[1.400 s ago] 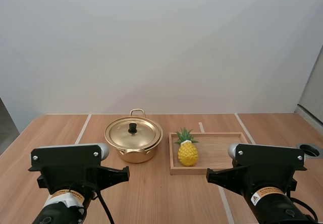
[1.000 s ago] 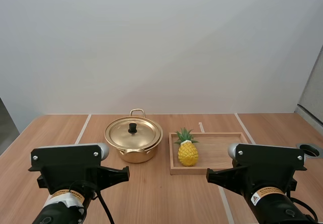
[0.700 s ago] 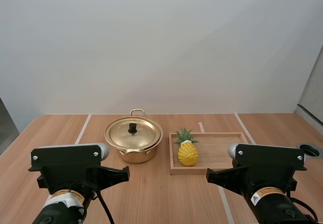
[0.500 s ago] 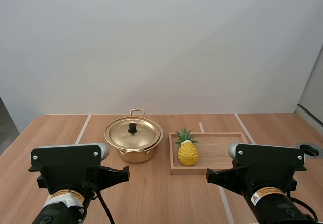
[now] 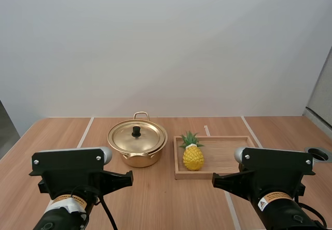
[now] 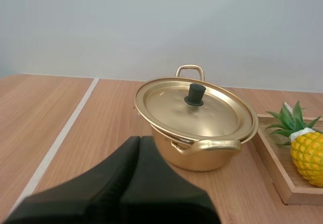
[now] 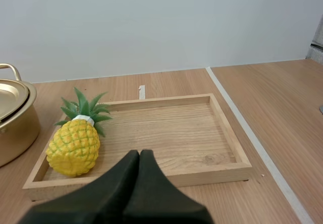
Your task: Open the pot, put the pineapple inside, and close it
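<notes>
Wooden table [image 5: 161,201] fills the lower part of the high view, below a plain white wall. The gold pot [image 5: 138,157] stands just left of centre frame. Its lid [image 5: 136,139] is seated, with the black knob [image 5: 136,131] upright on top. The pineapple [image 5: 193,157] lies on its side at the left end of the wooden tray [image 5: 228,155], just right of the pot and not touching it.

The left gripper [image 6: 140,139] hangs short of the pot, fingers pressed together into one dark wedge and holding nothing. The right gripper [image 7: 139,153] faces the tray's near rim, fingers likewise pressed together and empty.

Status, as judged: no step has begun.

Probable faults:
- Descent with the fingers unspread would strike the lid and push the pot toward the tray.
- The knob is small, so an off-centre pinch may let the lid tilt and slip out.
- The pot and the fruit are close together, so a lid carried rightward could knock the pineapple.
- The pineapple is rounded and may roll if gripped by its leaves.
- Both arms work over the pot and could collide.
</notes>
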Controlling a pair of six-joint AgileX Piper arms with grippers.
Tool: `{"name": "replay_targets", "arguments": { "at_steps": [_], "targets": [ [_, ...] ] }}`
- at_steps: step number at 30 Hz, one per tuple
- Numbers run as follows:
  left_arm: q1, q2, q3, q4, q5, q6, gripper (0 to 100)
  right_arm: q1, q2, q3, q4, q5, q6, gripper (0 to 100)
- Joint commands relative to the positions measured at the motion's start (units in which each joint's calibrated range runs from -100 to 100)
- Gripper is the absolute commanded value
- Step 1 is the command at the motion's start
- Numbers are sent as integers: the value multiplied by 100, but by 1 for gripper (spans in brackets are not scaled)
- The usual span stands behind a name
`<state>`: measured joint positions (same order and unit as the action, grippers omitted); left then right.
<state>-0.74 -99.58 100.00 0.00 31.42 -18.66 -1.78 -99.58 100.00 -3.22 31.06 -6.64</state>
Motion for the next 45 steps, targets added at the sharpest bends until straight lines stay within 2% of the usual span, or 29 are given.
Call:
{"name": "replay_targets", "arguments": {
  "at_steps": [1, 36, 42, 45],
  "targets": [
    [0, -42, 0, 0, -9, -36, 0, 14, -42, 0, 0, 6, -41, 0],
    [0, -42, 0, 0, -9, -36, 0, 14, -42, 0, 0, 6, -41, 0],
    [0, -42, 0, 0, -9, -36, 0, 14, -42, 0, 536, -17, -32, 0],
    [0, -42, 0, 0, -9, -36, 0, 14, -42, 0, 494, -17, -32, 0]
  ]
}}
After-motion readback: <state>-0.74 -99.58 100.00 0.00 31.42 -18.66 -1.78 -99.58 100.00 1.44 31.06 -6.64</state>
